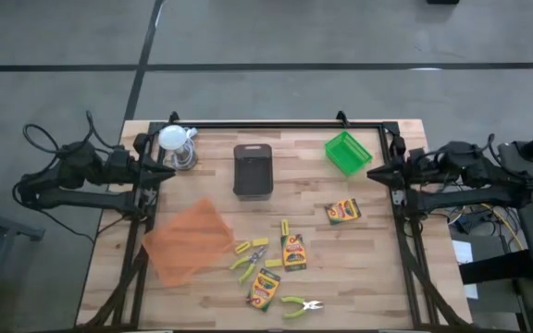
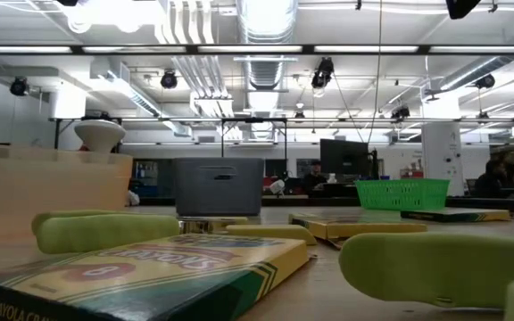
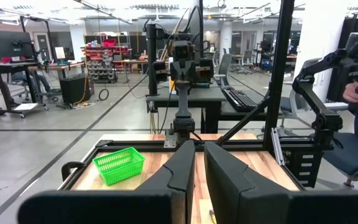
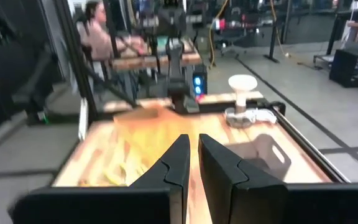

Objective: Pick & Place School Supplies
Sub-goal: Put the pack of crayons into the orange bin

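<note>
Left gripper (image 1: 167, 173): parked at the table's left edge, near the far corner, beside the white-topped metal object (image 1: 176, 146); fingers (image 3: 174, 171) a narrow gap apart, holding nothing.
Right gripper (image 1: 374, 173): moving at the right edge, just near of the green tray (image 1: 347, 153); fingers (image 4: 174, 163) narrowly parted, holding nothing.
Crayon boxes: one (image 1: 343, 212) alone at centre-right; one (image 1: 293, 252) and one (image 1: 263, 289) in the near-centre cluster.
Scissor-like tools: one (image 1: 248, 262) beside the orange tray (image 1: 188, 239); one (image 1: 300, 304) close to the near edge.
Yellow sticks: four short ones (image 1: 251, 245) in and around the cluster.
Black tray (image 1: 254, 170): far centre, between the two grippers.
Table (image 1: 368, 277): bare wood along the near-right corner and between black and green trays; the supplies sit well apart from both arms.
</note>
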